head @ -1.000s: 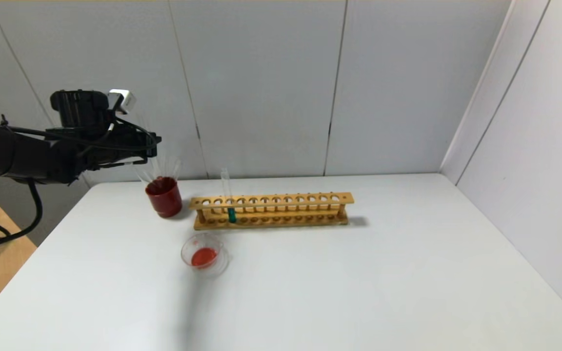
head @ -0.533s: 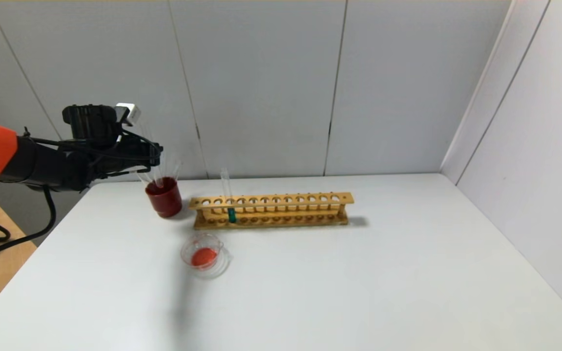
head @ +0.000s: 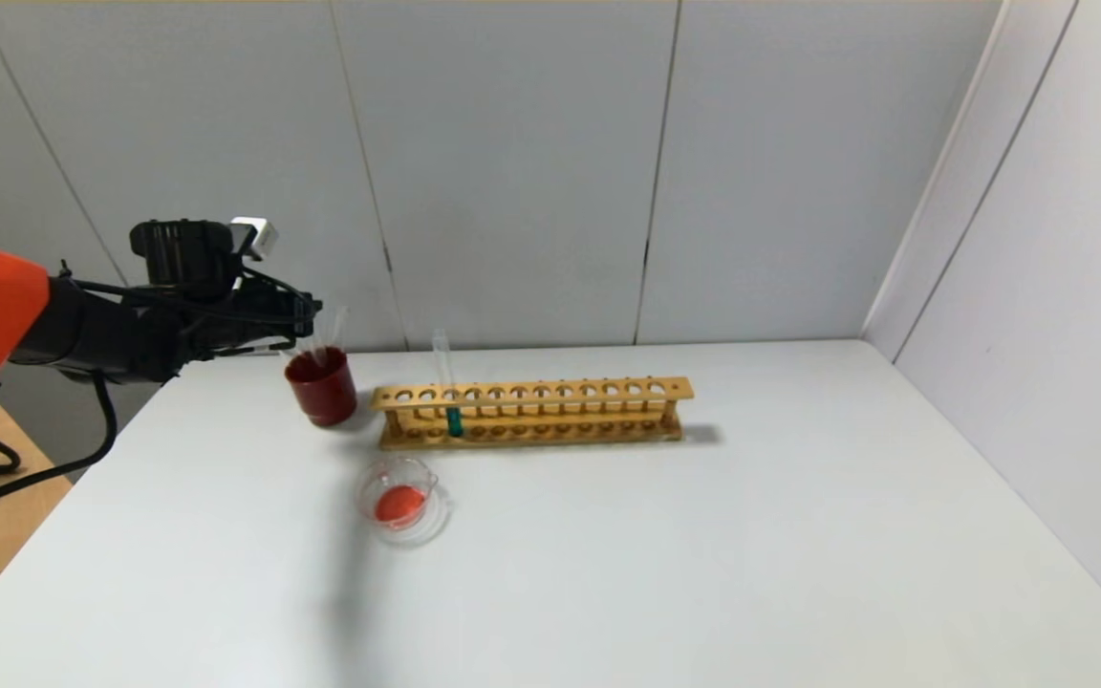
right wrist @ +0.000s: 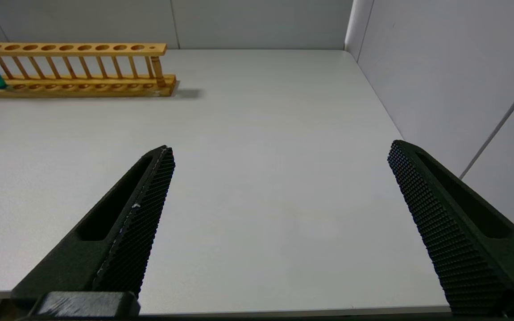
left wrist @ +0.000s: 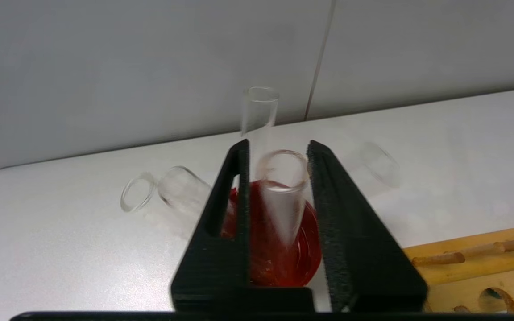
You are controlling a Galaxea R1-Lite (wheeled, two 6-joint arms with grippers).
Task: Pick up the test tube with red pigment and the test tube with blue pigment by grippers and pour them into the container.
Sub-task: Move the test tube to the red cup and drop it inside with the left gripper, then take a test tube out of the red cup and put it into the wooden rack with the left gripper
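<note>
So red's basically done as far as I can judge: the container (head: 401,501), that little glass dish in front of the rack, has a puddle of orange-red in it. My left gripper (left wrist: 278,149) is over at the dark red cup (head: 321,385) at the table's back left, and the tube between its fingers looks drained, so I'm reading it as the test tube with red pigment (left wrist: 283,191) being dropped off among the other empties in the cup. There's a sliver of daylight either side of the glass, so the fingers look slightly apart, not clamped.

Next move: back the left arm off without knocking those leaning tubes, then go for the test tube with blue pigment (head: 452,416), standing in the wooden rack (head: 531,413) near its left end. That needs a grip up high on bare glass.

Head view gives me the layout but can't show the fingers up close. The left wrist view does. The right wrist view shows the right gripper (right wrist: 279,156) wide open, parked over bare table.
</note>
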